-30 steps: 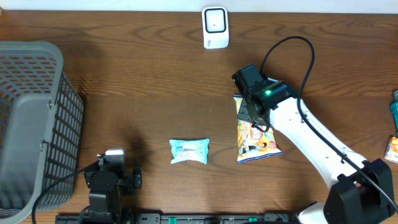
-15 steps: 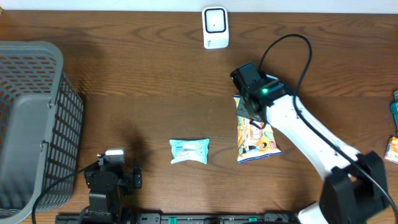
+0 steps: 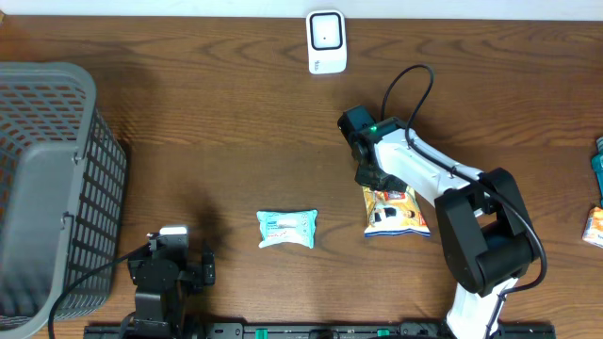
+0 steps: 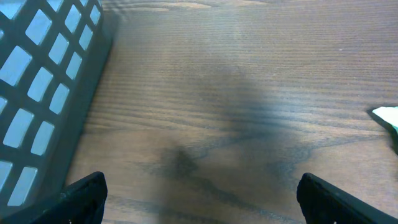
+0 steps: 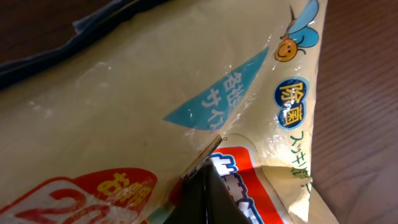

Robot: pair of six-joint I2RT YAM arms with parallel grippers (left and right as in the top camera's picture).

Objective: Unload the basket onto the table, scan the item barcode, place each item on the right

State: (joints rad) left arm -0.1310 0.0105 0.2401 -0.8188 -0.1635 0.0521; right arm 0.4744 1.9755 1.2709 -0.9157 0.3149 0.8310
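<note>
A yellow snack bag [image 3: 396,212] with red print lies right of the table's centre, its top end raised. My right gripper [image 3: 370,177] is shut and pressed on the bag. In the right wrist view the bag [image 5: 155,93] fills the frame and the closed black fingertips [image 5: 208,193] press down on it. The white scanner [image 3: 326,42] stands at the table's far edge, apart from the bag. No barcode shows. My left gripper [image 3: 170,273] rests near the front edge, and its fingers [image 4: 84,196] stand wide open over bare wood.
A grey mesh basket [image 3: 47,188] fills the left side, and its wall [image 4: 43,93] shows in the left wrist view. A pale blue packet [image 3: 286,229] lies front centre. Two more packets [image 3: 595,226] sit at the right edge.
The right arm has folded in toward the table's centre. Its gripper moved down onto the bag. The left arm has not moved.
</note>
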